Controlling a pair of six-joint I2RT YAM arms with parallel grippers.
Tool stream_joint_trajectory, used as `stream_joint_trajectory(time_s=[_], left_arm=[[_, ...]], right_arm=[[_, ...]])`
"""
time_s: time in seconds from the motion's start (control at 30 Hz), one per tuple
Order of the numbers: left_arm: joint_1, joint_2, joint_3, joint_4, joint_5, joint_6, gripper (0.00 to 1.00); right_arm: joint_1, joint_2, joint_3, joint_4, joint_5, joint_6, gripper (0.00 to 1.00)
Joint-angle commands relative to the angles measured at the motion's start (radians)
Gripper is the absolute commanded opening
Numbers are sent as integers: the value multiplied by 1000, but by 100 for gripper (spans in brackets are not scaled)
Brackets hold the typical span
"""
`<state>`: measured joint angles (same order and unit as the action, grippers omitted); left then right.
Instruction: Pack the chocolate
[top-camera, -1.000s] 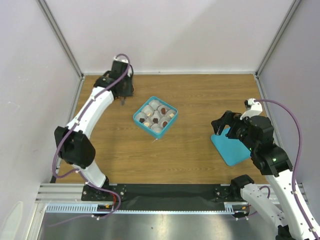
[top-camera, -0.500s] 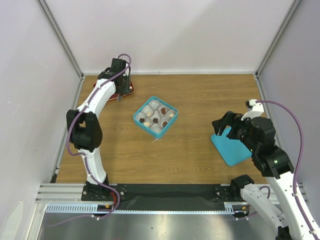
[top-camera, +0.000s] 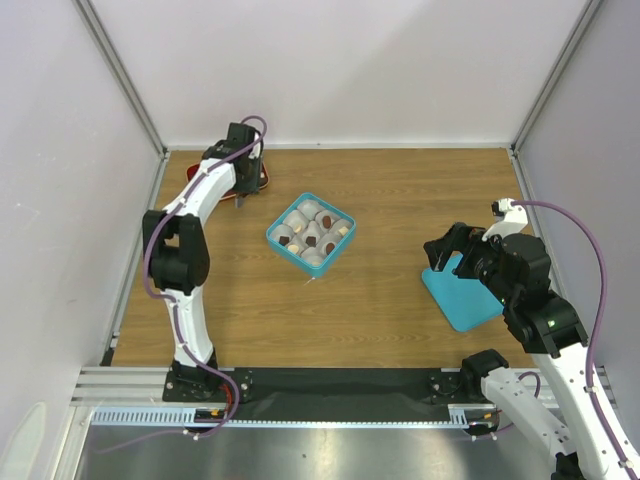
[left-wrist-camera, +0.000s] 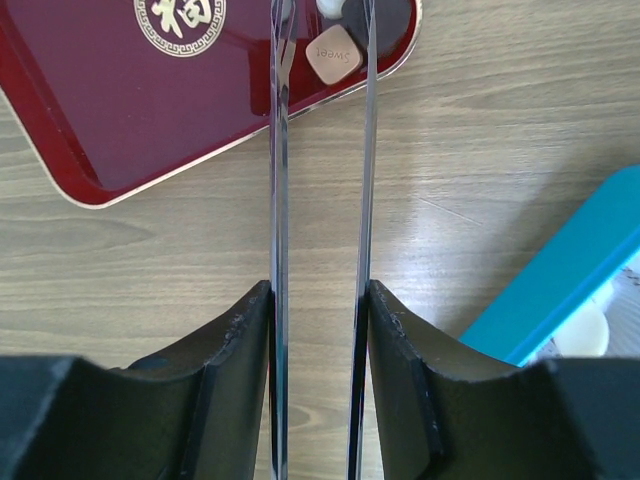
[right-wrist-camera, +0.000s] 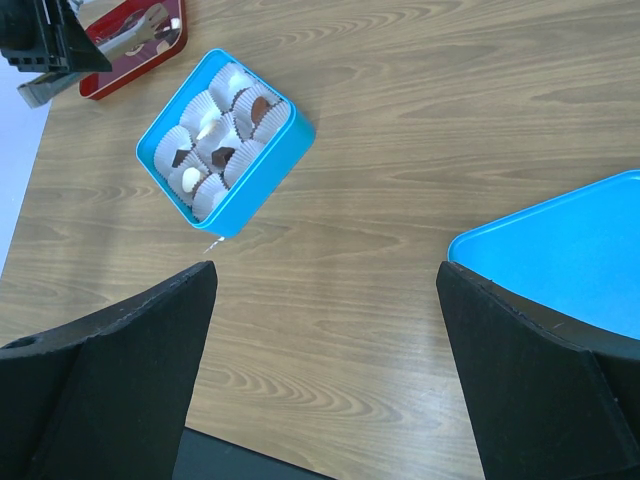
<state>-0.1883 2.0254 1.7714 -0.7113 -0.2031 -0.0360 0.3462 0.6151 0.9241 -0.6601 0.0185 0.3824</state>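
The step in hand is a pick-up from the red tray (left-wrist-camera: 150, 110), which lies beyond the teal box (top-camera: 311, 233), off its far left corner. The left tool (left-wrist-camera: 324, 30) hangs over the tray's corner nearest the box. Its two thin blades are parted, with a tan piece (left-wrist-camera: 335, 55) of chocolate lying between them; a dark piece (left-wrist-camera: 392, 14) sits just beside it. Whether the blades touch the tan piece is not clear.

More chocolate (right-wrist-camera: 262, 108) already sits in the paper cups (right-wrist-camera: 170, 145) inside the box. The right tool (right-wrist-camera: 325, 280) is spread wide and holds nothing. It hovers over the counter (right-wrist-camera: 400, 130) well to the right of the box, near the lid (right-wrist-camera: 570, 250).

The next move likely calls for closing gently on the tan piece, lifting it straight up, and carrying it to a free cup in the box.
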Motion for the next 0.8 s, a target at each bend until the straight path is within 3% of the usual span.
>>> stream_joint_trajectory(time_s=[0.0,0.47,0.77], left_arm=[[13,21,62,47,-5,22,45],[26,71,89,32,-64,-4,45],[41,59,100,53,11,-27,46]], right_arm=[[-4,-2,-1,36,5,-17,100],[-4,23,-5,57,6,-25,100],[-6,35,-14,71,6,-28,99]])
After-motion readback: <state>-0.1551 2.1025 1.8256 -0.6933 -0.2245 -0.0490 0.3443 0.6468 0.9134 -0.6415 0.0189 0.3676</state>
